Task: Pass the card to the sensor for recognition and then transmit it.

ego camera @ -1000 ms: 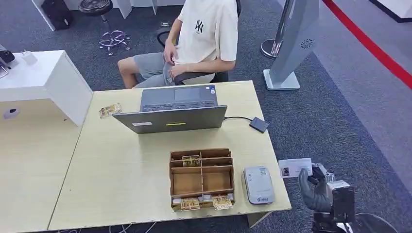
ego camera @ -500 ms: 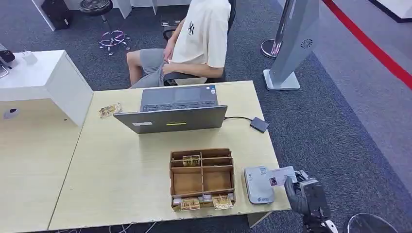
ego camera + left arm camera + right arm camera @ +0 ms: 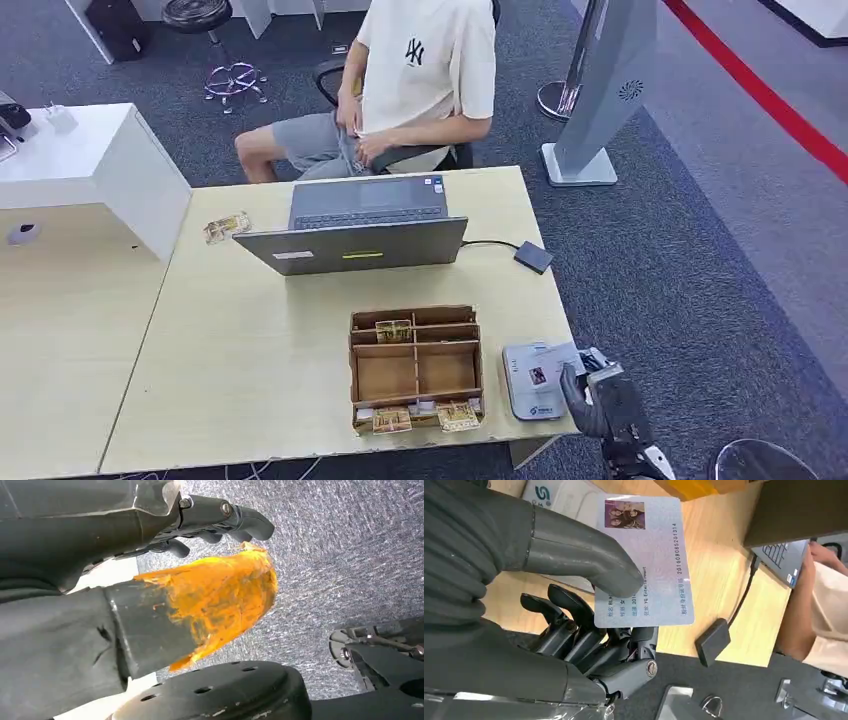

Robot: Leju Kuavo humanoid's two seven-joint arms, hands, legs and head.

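fingers (image 3: 574,630) and thumb of the right hand (image 3: 590,398) are clamped on the card (image 3: 646,560), thumb on its face, dark fingers under it. left hand (image 3: 165,610): fingers stretched out, nothing in them, orange stain on the thumb, carpet behind it. vs the earlier frames: right hand has moved in from beyond the surface (image 3: 260,340) edge, off to the right, and the card now sits over the white sensor (image 3: 524,392), covering its right part; a second ago it was clear of the sensor over the carpet. person (image 3: 420,70) behind the laptop (image 3: 360,235) has shifted in the chair. cardboard organizer (image 3: 415,368) and black adapter (image 3: 533,256) unchanged. writing: card has a small photo, number 2016080852013 14 along one edge, "bla..." partly under the thumb, other lines too small. sensor shows a blue logo, letter "s" in the right wrist view. person's shirt reads "ny".
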